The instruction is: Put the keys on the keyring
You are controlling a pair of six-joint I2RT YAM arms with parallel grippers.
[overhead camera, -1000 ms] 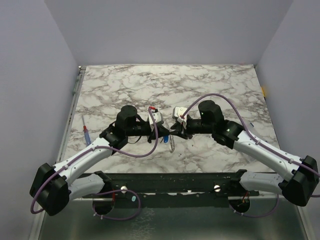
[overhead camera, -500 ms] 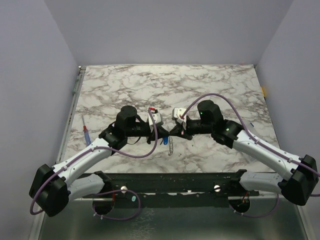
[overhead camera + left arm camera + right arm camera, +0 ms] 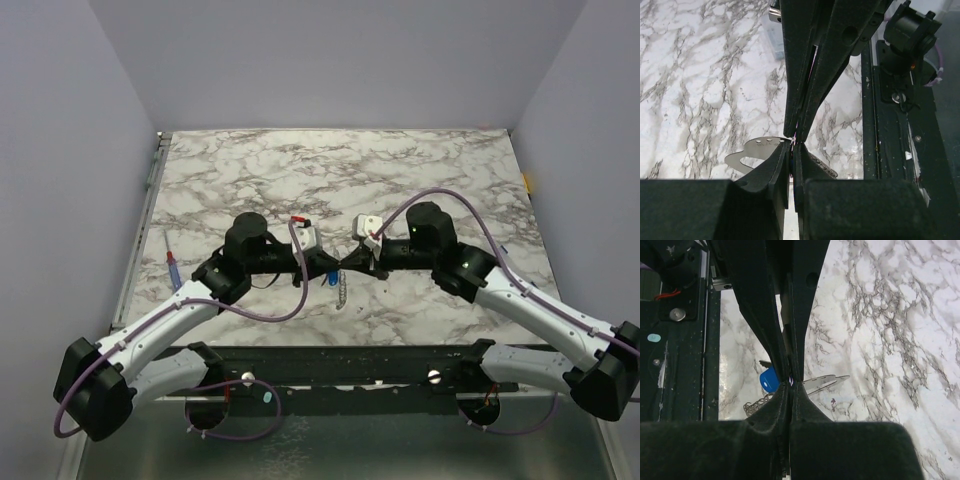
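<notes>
The keys (image 3: 822, 383), thin flat silvery blades, one with a bright blue head (image 3: 770, 379), bunch together midway along the worktop (image 3: 250, 170), toward its near edge. The keyring (image 3: 756, 404) shows only as a fine beaded chain beside them. Just above, the matte black left pincer (image 3: 793, 150) and right pincer (image 3: 789, 387) meet tip to tip, each pressed together. Whether they nip the wire cannot be told. A slim screwdriver (image 3: 173, 268) lies by the veined marble's left edge.

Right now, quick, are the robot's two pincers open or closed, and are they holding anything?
Left pincer: closed; whether it pinches anything cannot be told.
Right pincer: closed, tip to tip with the left; a grip cannot be told.
</notes>
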